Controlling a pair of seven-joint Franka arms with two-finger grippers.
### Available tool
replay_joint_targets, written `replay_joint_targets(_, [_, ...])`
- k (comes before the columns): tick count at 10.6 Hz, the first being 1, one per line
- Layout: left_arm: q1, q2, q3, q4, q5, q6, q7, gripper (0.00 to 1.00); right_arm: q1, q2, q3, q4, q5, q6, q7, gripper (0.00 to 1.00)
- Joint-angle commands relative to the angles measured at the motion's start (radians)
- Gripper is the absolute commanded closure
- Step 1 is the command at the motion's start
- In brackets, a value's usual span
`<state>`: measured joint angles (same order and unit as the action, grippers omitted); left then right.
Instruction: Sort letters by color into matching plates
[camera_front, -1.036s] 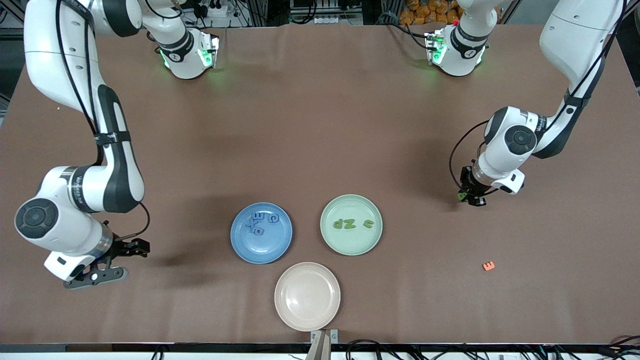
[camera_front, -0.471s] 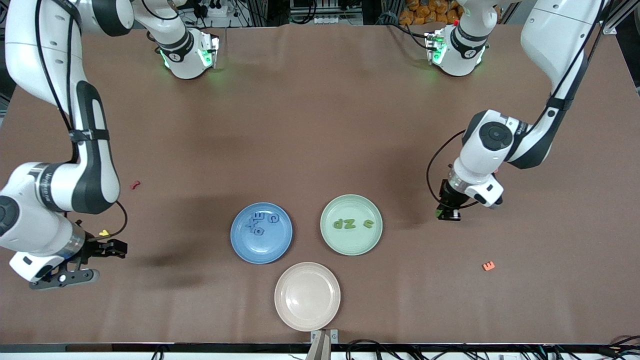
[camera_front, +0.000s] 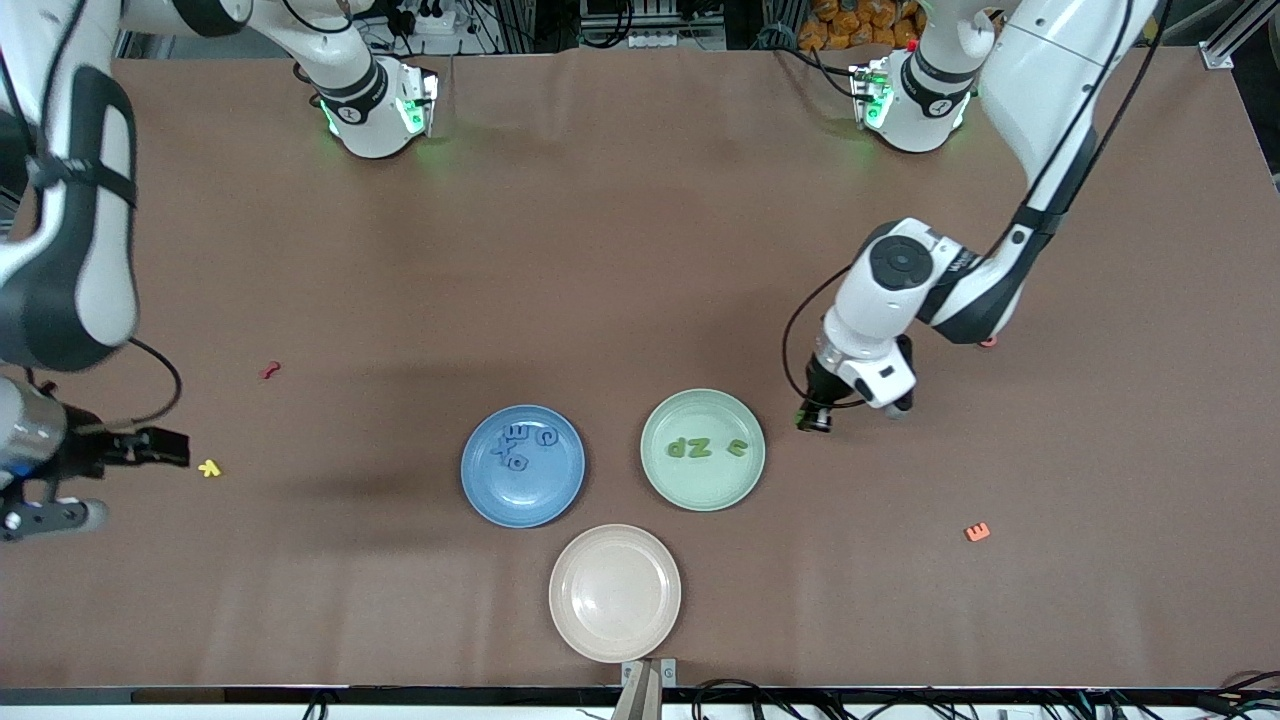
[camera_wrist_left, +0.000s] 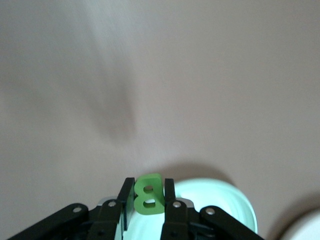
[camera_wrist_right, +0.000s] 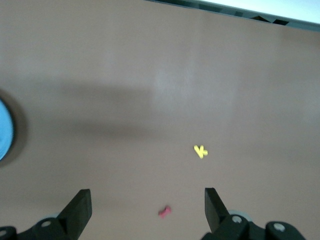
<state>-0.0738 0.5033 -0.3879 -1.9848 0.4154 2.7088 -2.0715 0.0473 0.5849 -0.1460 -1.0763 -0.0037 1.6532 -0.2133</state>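
Observation:
My left gripper is shut on a green letter B and holds it above the table, just beside the mint green plate toward the left arm's end. The plate's rim also shows in the left wrist view. Three green letters lie in that plate. The blue plate holds several blue letters. My right gripper is open and empty, high at the right arm's end of the table; its wrist view shows bare table between the fingers.
A beige-pink plate lies nearest the front camera. An orange letter lies toward the left arm's end. A yellow letter and a red letter lie near my right gripper, also in its wrist view: yellow letter, red letter.
My left gripper has carried the green B toward the green plate. My right arm has drawn back toward its end of the table, uncovering the yellow and red letters.

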Motion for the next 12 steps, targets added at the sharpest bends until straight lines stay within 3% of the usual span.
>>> replay_joint_targets(1, [-0.087,0.061,0.007,0.098,0.029,0.0,0.007,1.0,-0.009,-0.164,0.014,-0.021,0.013,-0.168,0.005,0.0])
replay_joint_targets(4, [-0.101,0.069,0.006,0.141,0.028,0.002,0.005,1.0,-0.01,-0.258,0.014,-0.037,0.013,-0.266,0.006,0.0])
replay_joint_targets(9, [-0.149,0.112,0.009,0.164,0.031,0.1,0.054,1.0,-0.014,-0.321,0.013,-0.105,0.013,-0.254,0.012,0.0])
replay_joint_targets(10, [-0.149,0.113,0.012,0.17,0.031,0.104,0.057,1.0,-0.014,-0.345,0.013,-0.146,0.014,-0.225,0.012,0.0])
replay_joint_targets(12, [-0.149,0.139,0.015,0.19,0.087,0.106,0.07,1.0,-0.014,-0.455,0.013,-0.345,0.014,-0.092,0.012,0.0])
